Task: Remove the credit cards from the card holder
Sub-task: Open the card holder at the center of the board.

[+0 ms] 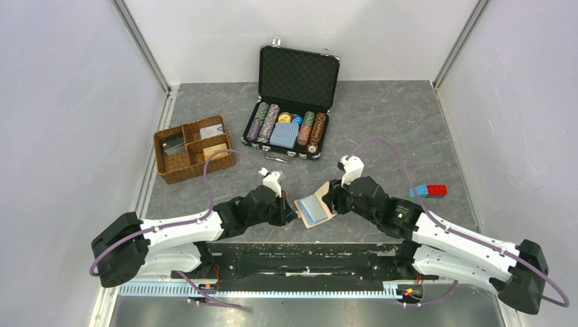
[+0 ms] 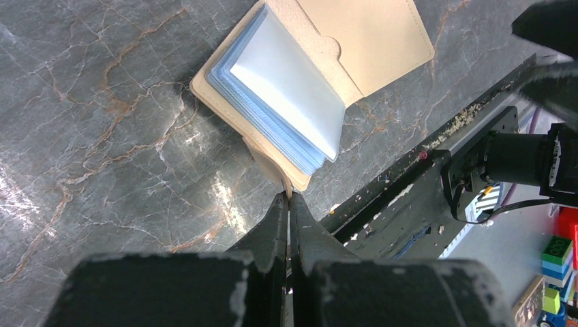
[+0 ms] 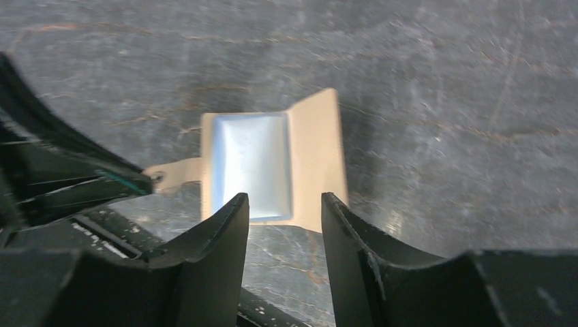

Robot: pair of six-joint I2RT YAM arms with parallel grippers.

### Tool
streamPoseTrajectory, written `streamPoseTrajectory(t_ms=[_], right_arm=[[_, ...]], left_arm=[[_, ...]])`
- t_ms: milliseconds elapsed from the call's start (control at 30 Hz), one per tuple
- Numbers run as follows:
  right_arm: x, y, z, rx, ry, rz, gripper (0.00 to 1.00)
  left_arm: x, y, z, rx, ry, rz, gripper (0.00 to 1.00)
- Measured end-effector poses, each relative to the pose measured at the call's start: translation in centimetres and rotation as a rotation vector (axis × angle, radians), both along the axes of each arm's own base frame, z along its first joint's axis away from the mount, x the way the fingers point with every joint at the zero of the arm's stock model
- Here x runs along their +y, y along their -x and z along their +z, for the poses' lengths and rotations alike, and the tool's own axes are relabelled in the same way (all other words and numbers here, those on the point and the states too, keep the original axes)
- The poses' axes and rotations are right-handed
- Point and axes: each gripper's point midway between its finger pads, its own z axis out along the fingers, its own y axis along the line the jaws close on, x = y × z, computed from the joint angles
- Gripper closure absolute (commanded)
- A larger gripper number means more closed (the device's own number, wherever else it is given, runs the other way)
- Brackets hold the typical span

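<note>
On the grey surface [image 1: 382,122], near its front edge between the arms, the card holder [image 1: 315,210] lies open. Its covers look light and floppy and would likely slide or fold if pulled unpinned. Its pale blue sleeves [image 2: 286,95] seem thin and slick, so the credit cards, hidden inside, probably want a pinch at an exposed edge. The left gripper [image 2: 287,196] has its jaws shut on the strap tab [image 3: 180,172], while the right gripper [image 3: 284,204] hovers over the sleeves, jaws half-open and holding nothing.
</note>
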Motion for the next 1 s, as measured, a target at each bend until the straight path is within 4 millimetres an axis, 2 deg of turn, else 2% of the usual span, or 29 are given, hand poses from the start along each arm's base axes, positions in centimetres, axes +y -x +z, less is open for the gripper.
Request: streamPoseTrajectory(t_ms=[67, 167, 300, 400, 467, 633, 800, 900, 1000], right_arm=[[1.2, 0.3, 0.3, -0.008, -0.012, 0.038, 0.54], [2.4, 0.7, -0.8, 0.007, 0.017, 0.076, 0.51], [2.7, 0.5, -3.0, 0.041, 0.081, 0.085, 0.40], [3.2, 0.3, -3.9, 0.048, 0.099, 0.093, 0.29], [3.4, 0.2, -4.5, 0.048, 0.106, 0.100, 0.25], [3.7, 0.2, -6.9, 0.066, 0.163, 0.116, 0.23], [4.0, 1.0, -9.2, 0.071, 0.246, 0.139, 0.24], [4.1, 1.4, -10.3, 0.070, 0.284, 0.144, 0.26], [4.0, 1.4, -10.9, 0.068, 0.310, 0.138, 0.33]], left_arm=[[0.0, 0.0, 0.0, 0.000, 0.001, 0.000, 0.98], [0.0, 0.0, 0.0, 0.000, 0.001, 0.000, 0.98], [0.0, 0.0, 0.0, 0.001, 0.002, -0.002, 0.98], [-0.1, 0.0, 0.1, 0.000, 0.004, -0.003, 0.98], [-0.1, 0.0, 0.2, -0.002, 0.007, -0.003, 0.98], [-0.1, 0.0, 0.3, -0.003, 0.011, -0.004, 0.98], [-0.1, 0.0, 0.3, -0.004, 0.011, -0.004, 0.98], [-0.1, 0.0, 0.4, -0.006, 0.014, -0.004, 0.98], [0.0, 0.1, 0.4, -0.005, 0.012, -0.004, 0.98]])
